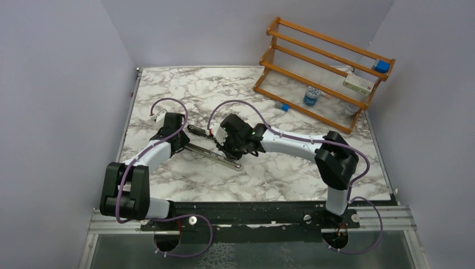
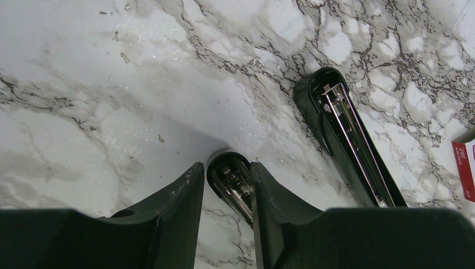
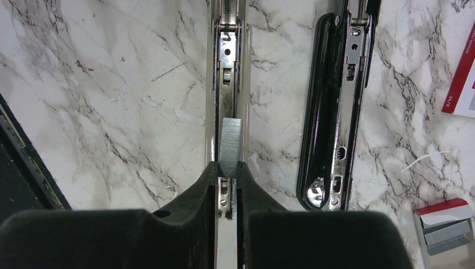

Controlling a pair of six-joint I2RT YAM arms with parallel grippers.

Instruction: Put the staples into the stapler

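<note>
The stapler lies swung open on the marble between my two arms. My left gripper is part open around the rounded end of the stapler; a second, black stapler lies to its right. My right gripper is shut on a grey strip of staples, held just above the silver channel. The black stapler lies parallel on the right. A red staples box is at the right edge, and an open one holding grey strips sits at the bottom right.
An orange wooden rack stands at the back right with a bottle, a small carton and blue pieces. A small blue piece lies in front of it. Walls close in the table's left, back and right sides.
</note>
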